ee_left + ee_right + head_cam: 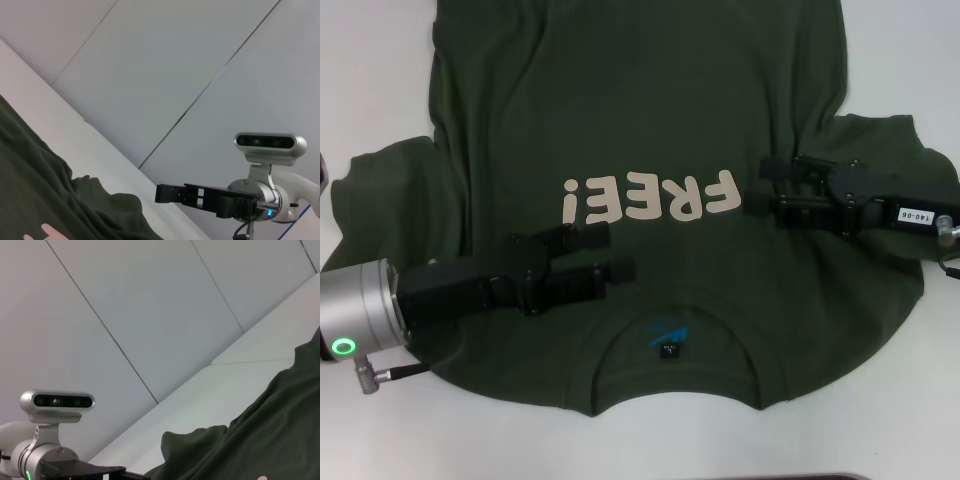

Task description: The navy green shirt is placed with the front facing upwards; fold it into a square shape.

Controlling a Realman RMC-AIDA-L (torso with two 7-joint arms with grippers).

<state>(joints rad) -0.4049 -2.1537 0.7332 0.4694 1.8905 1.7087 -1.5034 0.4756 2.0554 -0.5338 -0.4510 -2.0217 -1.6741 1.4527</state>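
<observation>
— What can't you make out?
— The shirt (pixel 650 130) runs off the head view's top edge, hem unseen. The neck label (pixel 668 338) is too small to read.
— And the arms?
— Both cover cloth beneath them; the tag (pixel 914 215) is barely legible.

Soft matt cotton on the navy green shirt (pixel 640 130), cream "FREE!" print (pixel 650 198) flat and smooth; beside it, matt black plastic left gripper (pixel 600 252), brushed silver metal wrist (pixel 360 305).

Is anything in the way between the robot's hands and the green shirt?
Nothing visible. The navy green shirt lies spread flat, print up, with nothing lying on it. The left gripper and right gripper are both open above it.
</observation>
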